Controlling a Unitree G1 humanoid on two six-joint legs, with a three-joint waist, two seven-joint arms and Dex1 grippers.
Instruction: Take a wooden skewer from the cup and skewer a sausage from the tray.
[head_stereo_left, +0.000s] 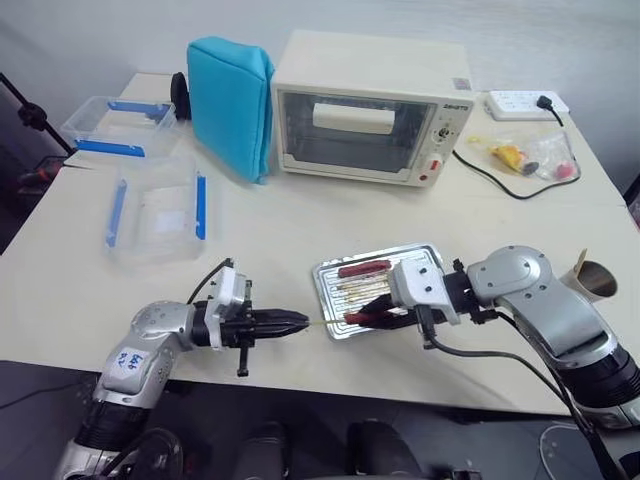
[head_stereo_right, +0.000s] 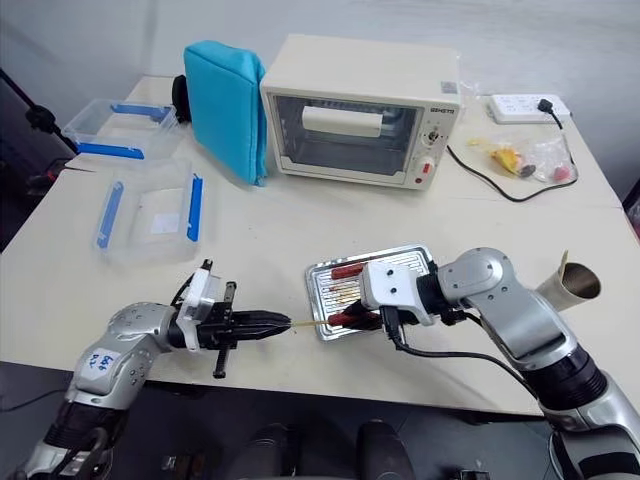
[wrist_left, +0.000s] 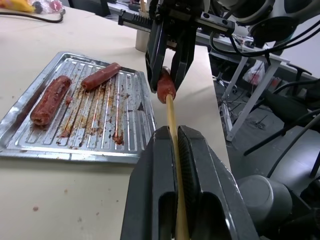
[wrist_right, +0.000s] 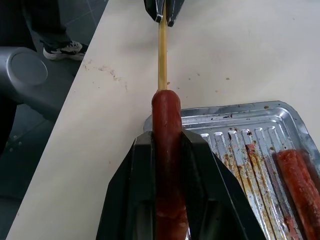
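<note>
Fingers of the left gripper (wrist_left: 175, 165) pinch the wooden skewer (wrist_left: 171, 115) — its tip touches the sausage (wrist_right: 167, 150), clamped by the right gripper (wrist_right: 167, 165) at the tray's (head_stereo_left: 325, 285) 6 o'clock edge.

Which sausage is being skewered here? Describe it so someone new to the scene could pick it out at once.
Start at the white toaster oven, then come forward to the metal tray near the table's front edge. The sausage is clamped in the right gripper at the tray's near edge, the wooden skewer from the left gripper entering its end. The other two sausages lie loose on the tray.
</note>
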